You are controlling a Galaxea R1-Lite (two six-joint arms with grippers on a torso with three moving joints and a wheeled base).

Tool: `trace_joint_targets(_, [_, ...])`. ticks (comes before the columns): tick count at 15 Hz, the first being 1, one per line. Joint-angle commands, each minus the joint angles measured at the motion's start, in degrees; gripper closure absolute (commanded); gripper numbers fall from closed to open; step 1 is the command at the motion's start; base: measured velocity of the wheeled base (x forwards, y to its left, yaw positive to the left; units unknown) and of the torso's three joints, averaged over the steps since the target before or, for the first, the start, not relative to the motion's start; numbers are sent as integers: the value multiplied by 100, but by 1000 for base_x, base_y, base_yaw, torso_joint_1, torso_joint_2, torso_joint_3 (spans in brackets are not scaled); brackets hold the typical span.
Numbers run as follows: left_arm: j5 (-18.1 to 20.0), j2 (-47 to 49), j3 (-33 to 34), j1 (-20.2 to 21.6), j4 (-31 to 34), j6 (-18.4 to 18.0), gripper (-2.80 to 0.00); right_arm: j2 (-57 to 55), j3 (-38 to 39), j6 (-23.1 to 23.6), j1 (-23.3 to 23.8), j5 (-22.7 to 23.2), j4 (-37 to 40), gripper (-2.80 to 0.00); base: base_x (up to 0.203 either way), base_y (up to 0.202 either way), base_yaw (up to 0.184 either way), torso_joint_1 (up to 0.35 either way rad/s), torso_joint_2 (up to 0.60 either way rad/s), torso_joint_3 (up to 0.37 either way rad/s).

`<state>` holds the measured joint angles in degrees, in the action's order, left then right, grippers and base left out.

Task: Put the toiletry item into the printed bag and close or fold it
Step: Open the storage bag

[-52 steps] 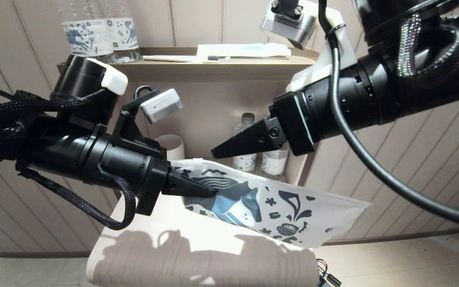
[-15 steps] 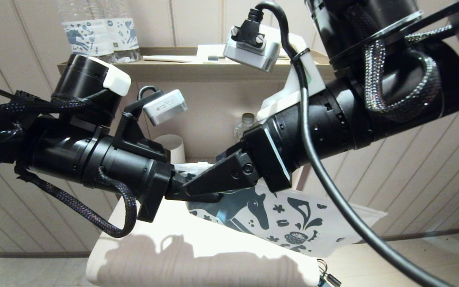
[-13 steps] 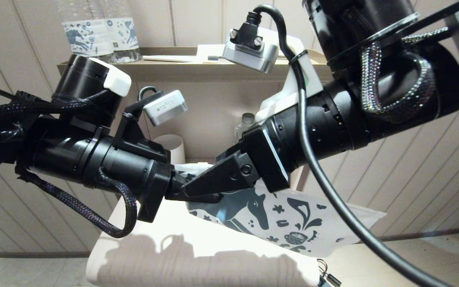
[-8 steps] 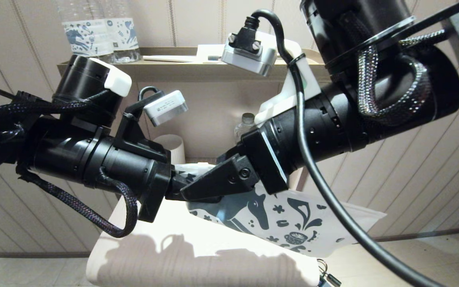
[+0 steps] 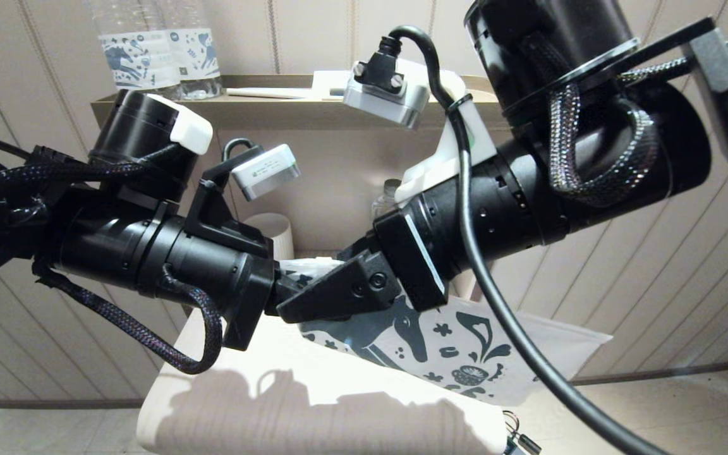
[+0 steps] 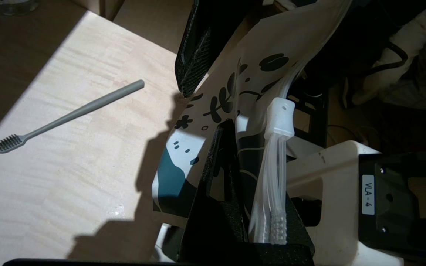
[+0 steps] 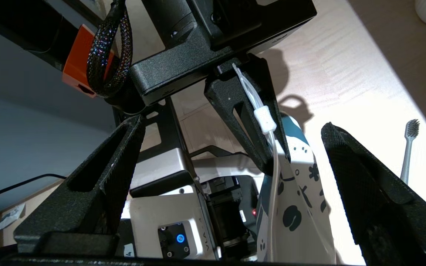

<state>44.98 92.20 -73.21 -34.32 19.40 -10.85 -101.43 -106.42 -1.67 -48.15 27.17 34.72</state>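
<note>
Left gripper [image 6: 235, 184] clamping printed bag [image 5: 465, 341], right gripper [image 7: 231, 177] fingers wide

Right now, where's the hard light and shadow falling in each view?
Head view: arm shadows cross the sunlit table beneath the printed bag. Left wrist view: a bright band lights the toothbrush; the bag's shadow lies beside it. Right wrist view: glare washes out the table.

one printed bag [image 5: 465, 354], one grey toothbrush [image 6: 68, 114] on the table [image 6: 50, 184]. two grippers: left gripper [image 5: 288, 297], right gripper [image 5: 332, 297]. two water bottles [image 5: 155, 54] upper left of the head view, one more bottle [image 5: 386, 193] mid-frame, one white cup [image 5: 272, 230].
</note>
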Motion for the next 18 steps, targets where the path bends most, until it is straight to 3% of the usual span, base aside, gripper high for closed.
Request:
trace_joint_targets(1, [28, -9, 8, -5, 4, -5, 0, -26, 7, 0, -1, 16, 9, -280, 0, 0, 0, 0, 0, 0])
trace_joint_targets(3, [26, -9, 7, -4, 3, -5, 0, -26, 16, -4, -1, 20, -35, -280, 0, 0, 0, 0, 0, 0])
trace_joint_targets(4, [19, 0, 8, -2, 12, -5, 0, -24, 44, 8, -1, 18, -43, 0, 0, 0, 0, 0, 0, 0])
trace_joint_targets(5, [19, 9, 17, -4, 12, -5, 0, 7, 93, 25, -1, 16, -52, 0, 0, 0, 0, 0, 0, 0])
trace_joint_targets(6, [19, 16, 16, 3, 12, -5, 0, 18, 131, 18, 8, 15, -116, -280, 0, 0, 0, 0, 0, 0])
trace_joint_targets(18, [19, 18, 17, 4, 12, -5, 0, -9, 209, 8, 8, -1, -185, -280, 0, 0, 0, 0, 0, 0])
